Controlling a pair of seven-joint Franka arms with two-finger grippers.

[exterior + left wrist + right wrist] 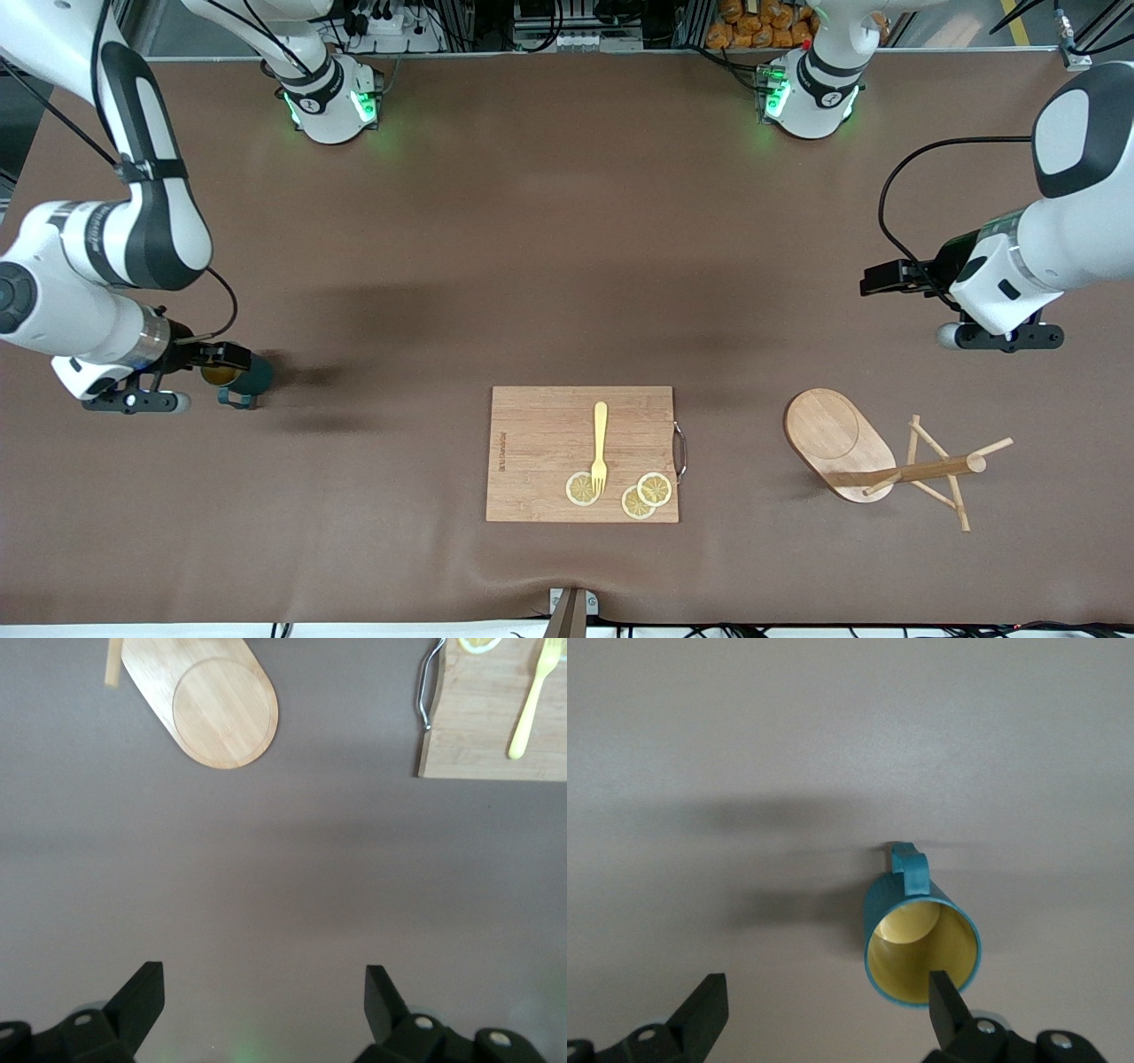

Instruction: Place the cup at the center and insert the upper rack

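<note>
Right gripper (232, 356) spread wide, empty, over the upright cup (921, 939) at its worktop end, seemingly lining up a rim grasp. Left gripper (264, 1001) wide, empty, waits near the standing upper rack (886, 461).

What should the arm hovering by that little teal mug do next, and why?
Probably shift sideways and lower: the open right gripper sits off-centre over the upright teal mug, one finger above its rim, the other over bare table, so the mug is not yet between them. The open left gripper waits.
</note>
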